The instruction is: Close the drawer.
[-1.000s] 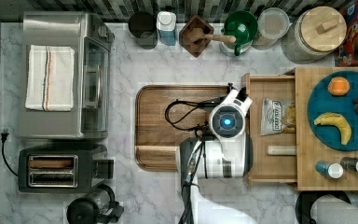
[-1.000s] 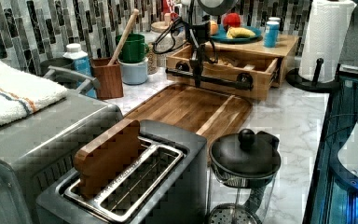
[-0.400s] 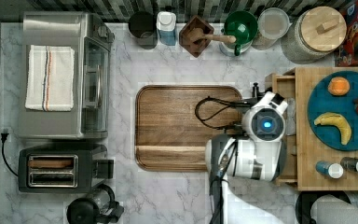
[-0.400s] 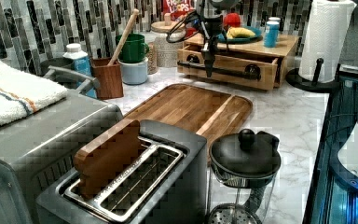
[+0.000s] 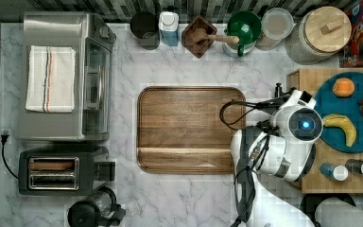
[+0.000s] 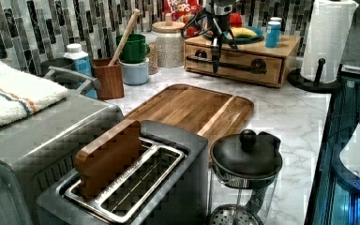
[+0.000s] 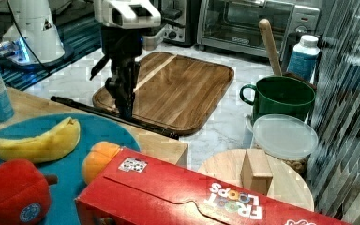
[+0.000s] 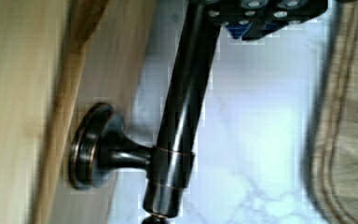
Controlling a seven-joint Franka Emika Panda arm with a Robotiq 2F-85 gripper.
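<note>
Pushed inward since a second ago, the drawer (image 6: pixel 236 63) now sits flush under the blue plate (image 6: pixel 236 37). Pressing the handle (image 7: pixel 115 117), the gripper (image 7: pixel 124 96) drives it; its finger spacing is very small.

I watched the drawer (image 6: pixel 234 64) go from pulled out w/ contents showing to flush in its cabinet. Gripper (image 7: pixel 124 105) travelled w/ the handle (image 6: pixel 225 65) toward the counter's cabinet edge.

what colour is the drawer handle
Dark bronze-black metal, glossy; the handle shows best in the wrist view, mounted on the light-wood drawer front.
</note>
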